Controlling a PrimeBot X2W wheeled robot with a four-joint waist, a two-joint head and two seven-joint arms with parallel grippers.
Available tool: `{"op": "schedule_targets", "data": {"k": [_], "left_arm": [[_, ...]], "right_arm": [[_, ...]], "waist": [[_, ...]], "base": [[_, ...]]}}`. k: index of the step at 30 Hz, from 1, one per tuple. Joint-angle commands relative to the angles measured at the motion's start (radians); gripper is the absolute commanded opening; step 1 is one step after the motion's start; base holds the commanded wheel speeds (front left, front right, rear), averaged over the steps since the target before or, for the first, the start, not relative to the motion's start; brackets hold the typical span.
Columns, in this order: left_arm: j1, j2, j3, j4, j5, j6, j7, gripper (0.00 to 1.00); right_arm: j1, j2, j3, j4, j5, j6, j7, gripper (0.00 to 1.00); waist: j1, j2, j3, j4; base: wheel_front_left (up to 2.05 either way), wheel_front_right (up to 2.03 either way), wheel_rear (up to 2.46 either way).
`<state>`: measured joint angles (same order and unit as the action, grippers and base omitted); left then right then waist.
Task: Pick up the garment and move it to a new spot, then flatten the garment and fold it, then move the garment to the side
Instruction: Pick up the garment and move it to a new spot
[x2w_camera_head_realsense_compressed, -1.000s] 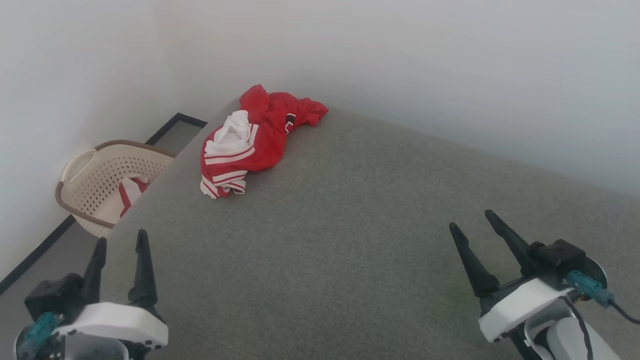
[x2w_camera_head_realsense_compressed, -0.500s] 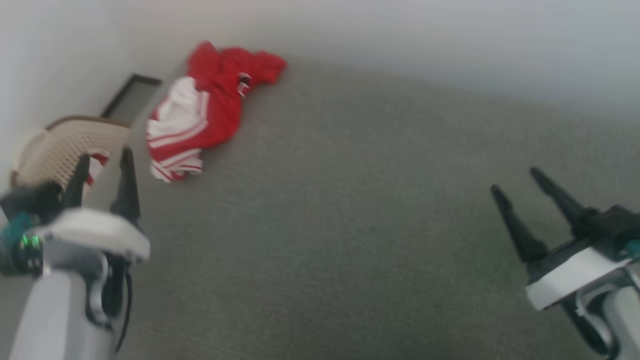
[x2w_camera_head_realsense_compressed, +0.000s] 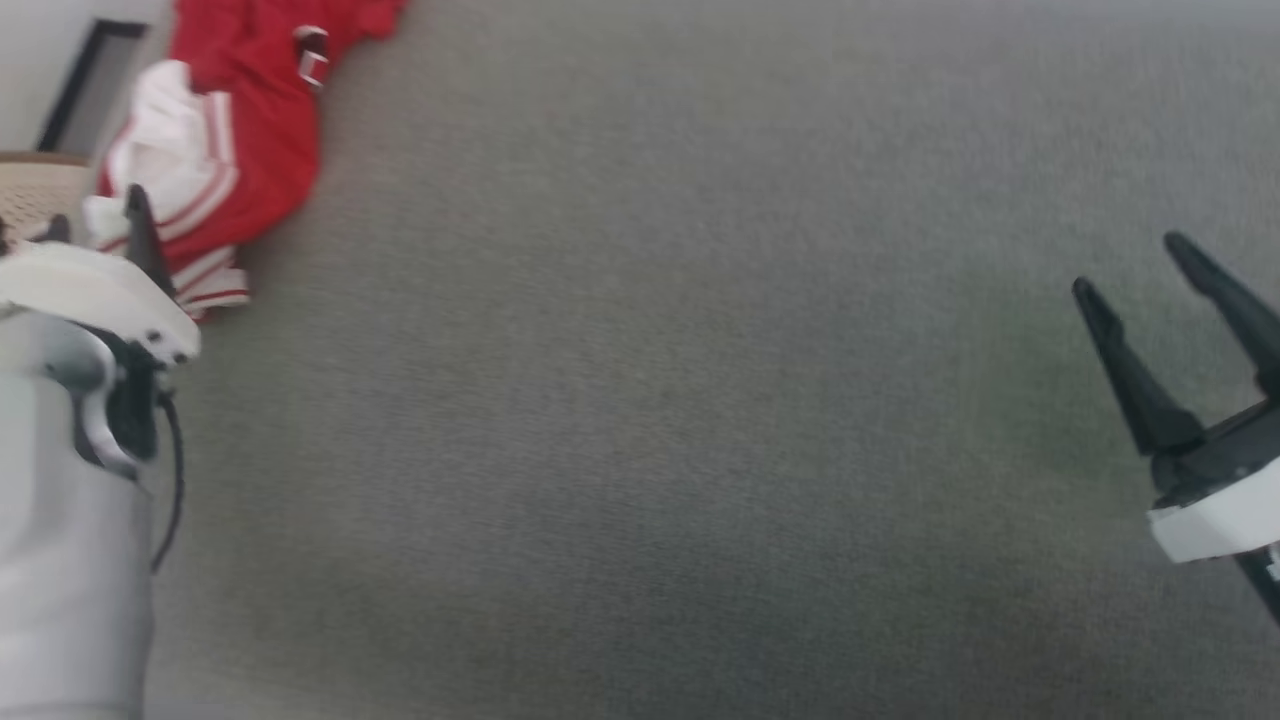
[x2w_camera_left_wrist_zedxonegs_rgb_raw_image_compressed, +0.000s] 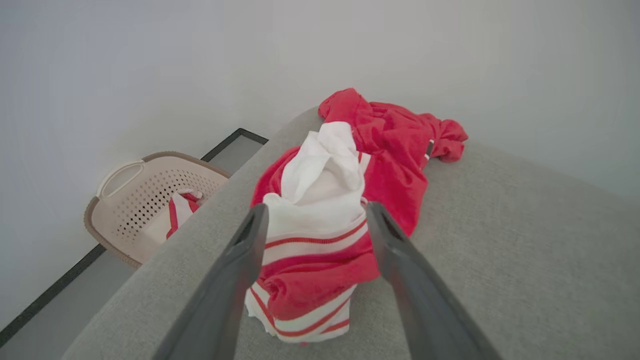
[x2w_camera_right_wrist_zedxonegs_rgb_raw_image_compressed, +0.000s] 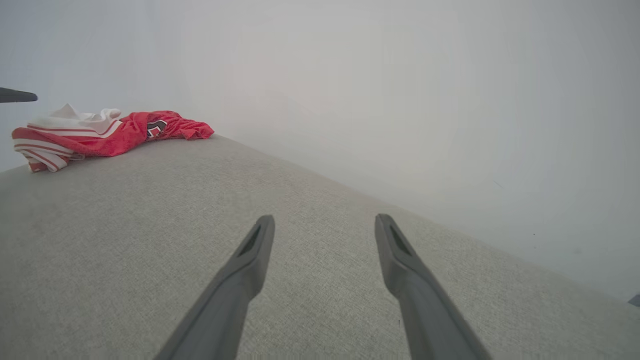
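Garment (x2w_camera_head_realsense_compressed: 250, 150) first: we see it lying crumpled at the far left corner of a grey upholstered surface (x2w_camera_head_realsense_compressed: 650, 400), close to the surface's left edge and near the pale wall (x2w_camera_left_wrist_zedxonegs_rgb_raw_image_compressed: 150, 65). It is a red jersey shirt with a white sleeve bunched on top, red-and-white striped trim at its near end, and part of a dark, white-outlined number showing among the red folds.

In the head view our left gripper (x2w_camera_head_realsense_compressed: 95, 208) sits at the garment's near end, one dark finger (x2w_camera_head_realsense_compressed: 140, 235) overlapping the striped trim. In the left wrist view the left gripper (x2w_camera_left_wrist_zedxonegs_rgb_raw_image_compressed: 316, 206) has its jaws spread wide, and the white sleeve and striped hem of the garment (x2w_camera_left_wrist_zedxonegs_rgb_raw_image_compressed: 390, 175) show between the two fingers. We cannot tell whether the fingers touch the cloth.

Our right gripper (x2w_camera_head_realsense_compressed: 1126, 262) is at the right side of the surface, well apart from the garment. Its jaws also stand apart and hold nothing; in the right wrist view the right gripper (x2w_camera_right_wrist_zedxonegs_rgb_raw_image_compressed: 325, 218) points along bare grey fabric (x2w_camera_right_wrist_zedxonegs_rgb_raw_image_compressed: 125, 225), with the garment (x2w_camera_right_wrist_zedxonegs_rgb_raw_image_compressed: 100, 137) far off to the upper left.

Beyond the surface's left edge, a beige perforated basket (x2w_camera_left_wrist_zedxonegs_rgb_raw_image_compressed: 145, 195) stands on the floor (x2w_camera_left_wrist_zedxonegs_rgb_raw_image_compressed: 50, 320) against the wall, with a small red-and-white striped cloth (x2w_camera_left_wrist_zedxonegs_rgb_raw_image_compressed: 180, 210) inside it.
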<state>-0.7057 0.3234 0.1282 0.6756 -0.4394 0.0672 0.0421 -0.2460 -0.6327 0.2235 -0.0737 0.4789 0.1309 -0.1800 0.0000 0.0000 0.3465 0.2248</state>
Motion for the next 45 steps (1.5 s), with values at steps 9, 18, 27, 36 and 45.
{"op": "schedule_targets", "data": {"k": [9, 18, 27, 36, 45], "left_arm": [[-0.183, 0.042, -0.015, 0.264, 0.009, 0.069, 0.102, 1.00], [-0.261, -0.021, -0.054, 0.451, -0.021, 0.025, 0.294, 1.00], [-0.309, -0.005, -0.081, 0.430, 0.007, 0.025, 0.174, 0.00], [-0.351, 0.061, -0.112, 0.330, 0.052, 0.000, 0.026, 0.00], [-0.384, 0.132, -0.166, 0.152, 0.108, -0.021, -0.010, 0.00]], "right_arm": [[-0.001, -0.072, -0.056, -0.107, 0.034, 0.000, 0.033, 1.00], [0.042, -0.117, -0.121, -0.162, 0.054, 0.000, 0.048, 1.00], [0.051, -0.106, -0.140, -0.178, 0.045, 0.000, 0.054, 1.00], [0.058, -0.053, -0.129, -0.136, 0.023, 0.000, 0.040, 1.00], [0.053, 0.046, -0.106, -0.079, -0.015, 0.000, 0.022, 1.00]], "waist": [[0.0000, 0.0000, 0.147, -0.070], [0.0000, 0.0000, 0.209, -0.075], [0.0000, 0.0000, 0.193, -0.049], [0.0000, 0.0000, 0.092, -0.017], [0.0000, 0.0000, -0.040, -0.002]], "base": [[0.00, 0.00, 0.00], [0.00, 0.00, 0.00], [0.00, 0.00, 0.00], [0.00, 0.00, 0.00], [0.00, 0.00, 0.00]]}}
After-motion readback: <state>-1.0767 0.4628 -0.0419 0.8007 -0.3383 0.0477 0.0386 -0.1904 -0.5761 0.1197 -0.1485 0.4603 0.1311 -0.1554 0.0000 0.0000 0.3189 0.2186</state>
